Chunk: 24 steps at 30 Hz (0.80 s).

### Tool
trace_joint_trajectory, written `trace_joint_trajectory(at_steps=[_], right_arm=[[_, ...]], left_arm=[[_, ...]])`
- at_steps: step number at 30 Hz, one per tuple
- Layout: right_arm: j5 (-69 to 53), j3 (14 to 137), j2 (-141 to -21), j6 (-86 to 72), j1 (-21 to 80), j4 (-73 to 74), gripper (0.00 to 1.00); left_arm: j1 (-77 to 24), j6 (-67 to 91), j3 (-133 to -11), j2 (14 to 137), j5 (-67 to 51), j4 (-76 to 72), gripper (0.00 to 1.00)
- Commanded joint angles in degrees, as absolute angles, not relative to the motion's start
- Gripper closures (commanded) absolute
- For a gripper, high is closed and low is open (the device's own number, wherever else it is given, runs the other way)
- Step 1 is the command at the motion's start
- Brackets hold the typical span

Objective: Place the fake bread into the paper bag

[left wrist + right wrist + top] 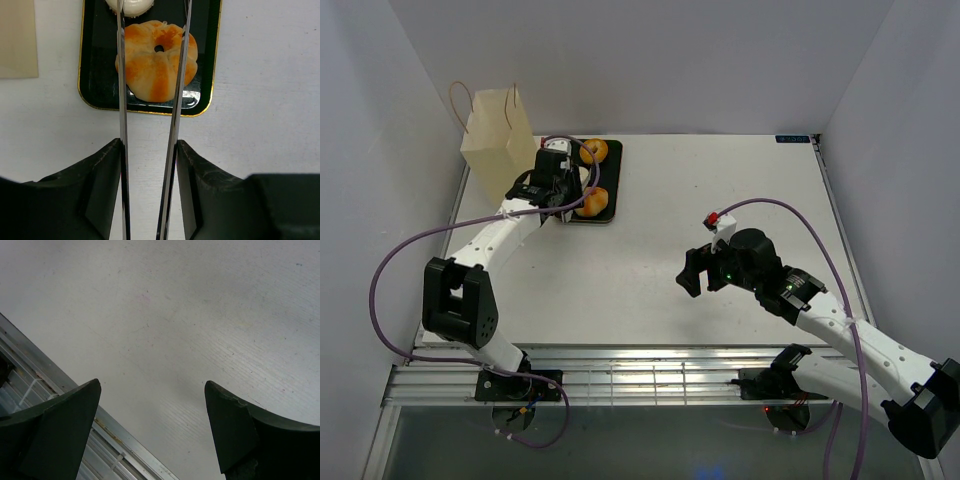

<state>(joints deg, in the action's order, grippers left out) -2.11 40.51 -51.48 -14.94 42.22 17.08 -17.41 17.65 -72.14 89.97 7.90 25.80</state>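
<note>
Left gripper (pixel 154 15) blades slightly parted, gripping nothing, hover over golden segmented bun (pixel 150 75) on black tray (pixel 95 75), seemingly not touching. Paper bag (pixel 498 135) stands beside tray. Right gripper (pixel 150 430) wide open, empty.

high overhead, close downward wrists, tray (pixel 95 75) shared

The left arm (pixel 485 245) and the right arm (pixel 840 325): white link shells, black joint housings, each with a looping purple cable (pixel 382 280). The left gripper (pixel 154 15) ends in thin bright metal blades (pixel 121 100) in black mounts; the right gripper (pixel 151 384) has blunt dark wedge fingers (pixel 65 430).
</note>
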Motion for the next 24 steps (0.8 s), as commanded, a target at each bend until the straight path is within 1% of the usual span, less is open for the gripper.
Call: trace_joint_trajectory(at_steps=[1,11,24], right_arm=[[-1.9,43.0,-51.7,-13.6,41.9,16.3,0.10],[-1.8,43.0,-51.4,-13.5,41.7,16.3,0.10],[-1.8,42.6,-50.9,-13.6,41.5,16.3,0.10]], left_arm=[[-17.0,16.0,-75.9,91.1,9.8,25.8,0.44],[-15.6,14.2,-80.2,95.7,10.7,26.2,0.43],[-15.0,12.7,-80.2,98.3,12.2,26.0,0.42]])
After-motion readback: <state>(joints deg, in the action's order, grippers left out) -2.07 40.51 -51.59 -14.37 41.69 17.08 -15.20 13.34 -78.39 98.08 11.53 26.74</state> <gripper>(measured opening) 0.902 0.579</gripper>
